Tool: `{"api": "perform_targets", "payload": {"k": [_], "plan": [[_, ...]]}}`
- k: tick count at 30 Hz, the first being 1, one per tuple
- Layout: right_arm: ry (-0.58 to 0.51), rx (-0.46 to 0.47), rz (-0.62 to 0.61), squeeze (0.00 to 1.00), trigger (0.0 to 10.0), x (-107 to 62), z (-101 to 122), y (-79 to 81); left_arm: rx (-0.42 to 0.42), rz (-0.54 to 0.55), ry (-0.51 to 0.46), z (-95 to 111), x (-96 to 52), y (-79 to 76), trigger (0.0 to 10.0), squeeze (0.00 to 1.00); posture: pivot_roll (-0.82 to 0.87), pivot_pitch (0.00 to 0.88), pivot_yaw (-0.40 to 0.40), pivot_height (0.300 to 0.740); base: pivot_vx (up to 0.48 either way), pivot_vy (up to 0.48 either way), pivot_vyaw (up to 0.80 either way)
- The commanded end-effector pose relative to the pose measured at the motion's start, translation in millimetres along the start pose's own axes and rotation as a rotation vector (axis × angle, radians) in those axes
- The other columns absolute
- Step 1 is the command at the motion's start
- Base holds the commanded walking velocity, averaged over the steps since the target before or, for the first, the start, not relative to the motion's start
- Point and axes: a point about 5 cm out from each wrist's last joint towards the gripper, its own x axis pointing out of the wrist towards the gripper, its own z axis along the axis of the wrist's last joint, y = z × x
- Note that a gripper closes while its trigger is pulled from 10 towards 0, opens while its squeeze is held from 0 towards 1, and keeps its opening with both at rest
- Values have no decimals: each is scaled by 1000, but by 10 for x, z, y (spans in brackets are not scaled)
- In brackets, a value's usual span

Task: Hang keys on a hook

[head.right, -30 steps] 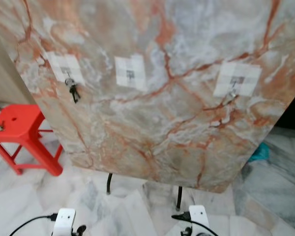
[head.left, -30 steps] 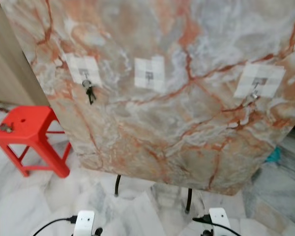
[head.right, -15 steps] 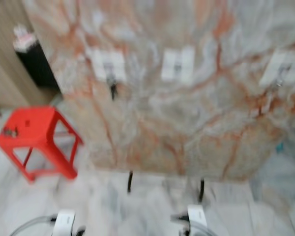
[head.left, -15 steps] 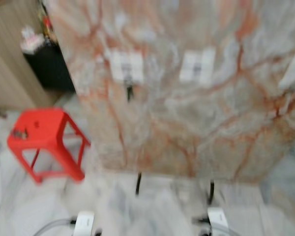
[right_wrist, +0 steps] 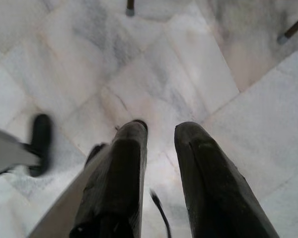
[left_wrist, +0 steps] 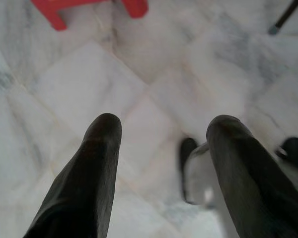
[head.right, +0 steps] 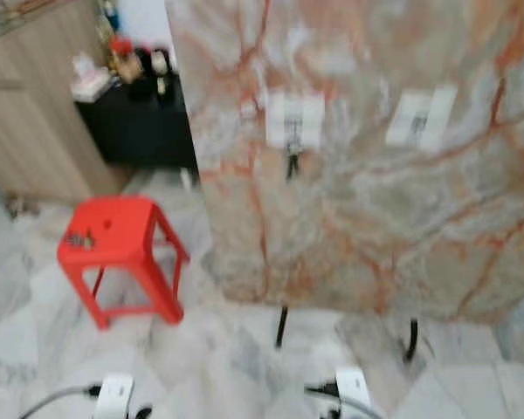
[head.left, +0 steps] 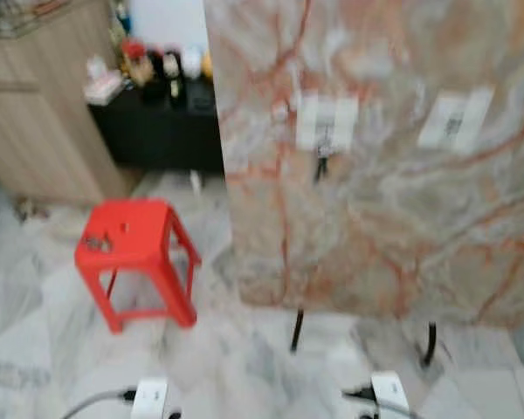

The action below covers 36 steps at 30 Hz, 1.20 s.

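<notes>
Left eye view, blurred: marble-patterned board (head.left: 393, 201) stands on two thin black legs, two white adhesive hook pads on it. Keys (head.left: 320, 164) hang dark from the left hook pad (head.left: 326, 121); right hook pad (head.left: 454, 120) bare as far as can be told. Red plastic stool (head.left: 135, 255) on the marble floor (head.left: 35, 349) left of the board, small metallic item (head.left: 98, 243) on its seat, too blurred to identify. Black cabinet (head.left: 157, 127) with bottles behind, wooden cupboard (head.left: 44, 113) far left. Left hand (left_wrist: 161, 148) hangs over floor tiles, fingers spread, holding nothing. Right hand (right_wrist: 161, 141) hangs over floor tiles, fingers close with a narrow gap, holding nothing.
</notes>
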Motion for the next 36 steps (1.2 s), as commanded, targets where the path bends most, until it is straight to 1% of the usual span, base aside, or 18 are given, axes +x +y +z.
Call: {"api": "perform_targets", "payload": {"k": [1,7,20,36], "plan": [[-9,2,15,0,10000,8,26,51,21,11,13,-47,-16,58,10000,0,6,26,-33,740,0,480,0],[-6,-8,16,0,10000,6,16,47,24,4,3,-39,-16,25,10000,0,6,21,-33,740,0,480,0],[-4,1,21,0,10000,8,-1,69,42,4,5,-53,-23,72,10000,0,6,11,-19,740,0,480,0],[-3,-1,20,0,10000,7,1,59,44,1,6,-54,-22,58,10000,0,3,26,-26,740,0,480,0]]}}
